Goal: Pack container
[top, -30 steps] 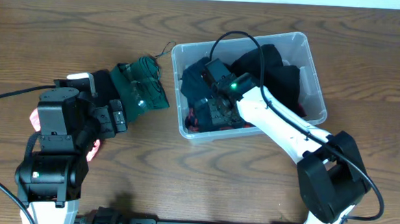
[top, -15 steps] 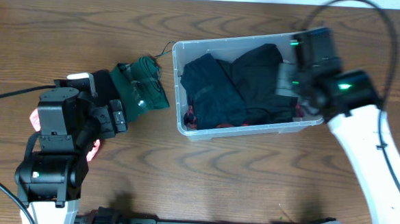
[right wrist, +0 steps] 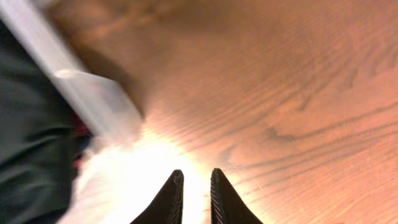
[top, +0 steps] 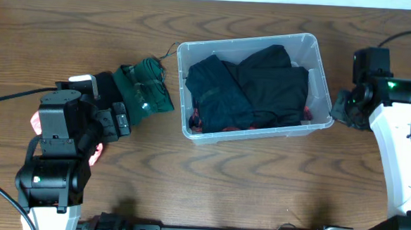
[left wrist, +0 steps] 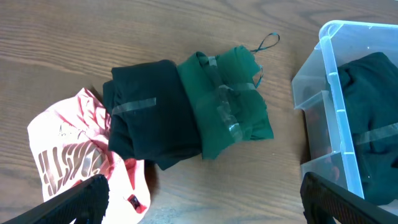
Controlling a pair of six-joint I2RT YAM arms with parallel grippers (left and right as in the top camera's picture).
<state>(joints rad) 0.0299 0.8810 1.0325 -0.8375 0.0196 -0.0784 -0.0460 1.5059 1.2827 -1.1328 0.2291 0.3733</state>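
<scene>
**Right arm swings clear of container; three garments still wait outside**

The right arm point(top: 395, 132), deep inside the bin a second ago and over its right end half a second ago, now stands off to the right. The right jaws sit just beside the end wall of the container point(top: 257, 134), above bare desk point(top: 258, 195). The wrist view shows them drawn nearly together on nothing. The left arm point(top: 56, 139) has not shifted.

The clear container sits right of centre, its long axis running left to right with a slight tilt. Folded dark garments point(top: 249, 85) fill it, and something red shows at the front wall.

Three pieces lie outside, all to its left. A green bundle point(left wrist: 227, 102) lies near the left wall but apart from it. A black bundle point(left wrist: 149, 124) touches the green one, and a pink-and-white garment point(left wrist: 68, 155) lies farthest out. The left jaws hang spread wide and empty just short of this pile.

The next pick looks like the left arm's, being much the nearer. The green bundle lies ahead of those jaws, between them and the container. Its long axis runs roughly away from them, so they would close across its narrow width.
</scene>
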